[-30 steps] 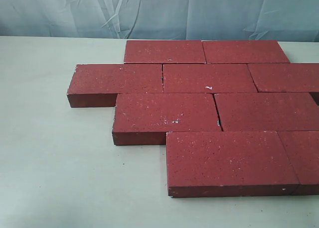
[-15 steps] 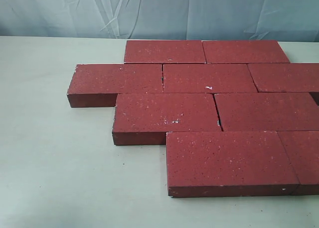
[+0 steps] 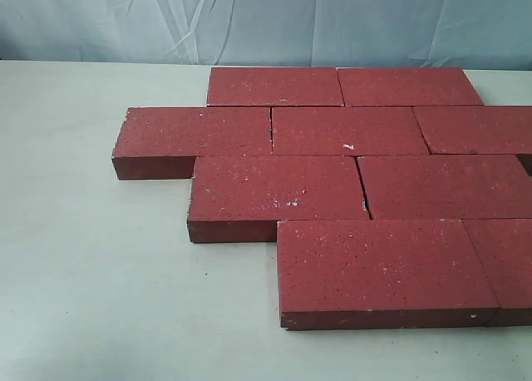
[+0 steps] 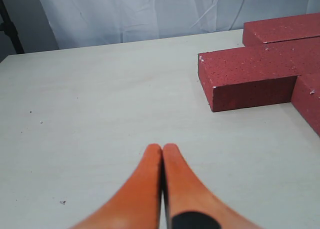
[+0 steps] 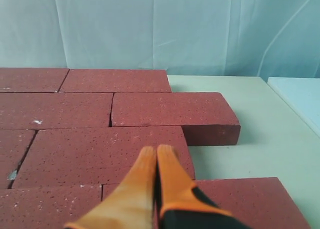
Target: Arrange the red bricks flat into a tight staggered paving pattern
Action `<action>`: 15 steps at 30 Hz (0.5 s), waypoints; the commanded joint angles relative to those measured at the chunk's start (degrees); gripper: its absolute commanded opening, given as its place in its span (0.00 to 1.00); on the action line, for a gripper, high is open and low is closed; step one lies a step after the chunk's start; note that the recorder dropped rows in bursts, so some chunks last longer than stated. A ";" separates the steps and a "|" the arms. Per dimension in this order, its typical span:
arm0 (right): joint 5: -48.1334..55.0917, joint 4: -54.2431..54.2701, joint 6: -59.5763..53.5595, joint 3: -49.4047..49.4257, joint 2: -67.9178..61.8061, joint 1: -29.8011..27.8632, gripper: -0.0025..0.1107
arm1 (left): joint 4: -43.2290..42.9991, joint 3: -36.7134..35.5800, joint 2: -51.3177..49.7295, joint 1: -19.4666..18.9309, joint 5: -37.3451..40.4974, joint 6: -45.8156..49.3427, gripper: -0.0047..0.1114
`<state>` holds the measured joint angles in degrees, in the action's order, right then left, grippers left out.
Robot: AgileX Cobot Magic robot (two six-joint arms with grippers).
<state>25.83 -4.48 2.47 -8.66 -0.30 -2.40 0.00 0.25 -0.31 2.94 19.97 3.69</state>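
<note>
Red bricks (image 3: 349, 181) lie flat in four staggered rows on the pale bench (image 3: 83, 273), joints nearly tight. We see the left claw (image 4: 162, 150) pinched closed and empty over bare bench near the pattern's edge, the right claw (image 5: 156, 151) likewise closed and empty above the rows. We judge a careless sweep could nudge a brick and open a seam

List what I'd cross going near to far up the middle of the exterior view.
table → front brick → second-row brick → third-row brick → back-row brick → curtain
</note>
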 commanded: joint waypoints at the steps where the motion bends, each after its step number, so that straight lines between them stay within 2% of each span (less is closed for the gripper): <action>1: -2.53 1.98 -0.46 5.27 0.30 0.14 0.02 | -0.31 -0.25 0.31 -0.08 -0.67 -0.04 0.04; 4: -4.62 2.91 -0.46 8.66 0.30 0.14 0.02 | -0.31 -0.25 0.31 -0.08 -0.67 -0.04 0.04; 15: -5.84 3.59 -0.46 8.66 0.30 0.14 0.02 | -0.31 -0.25 0.31 -0.08 -0.67 -0.04 0.04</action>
<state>20.76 -0.95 2.35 -0.22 -0.30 -2.40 0.00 0.25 -0.31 2.94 19.97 3.69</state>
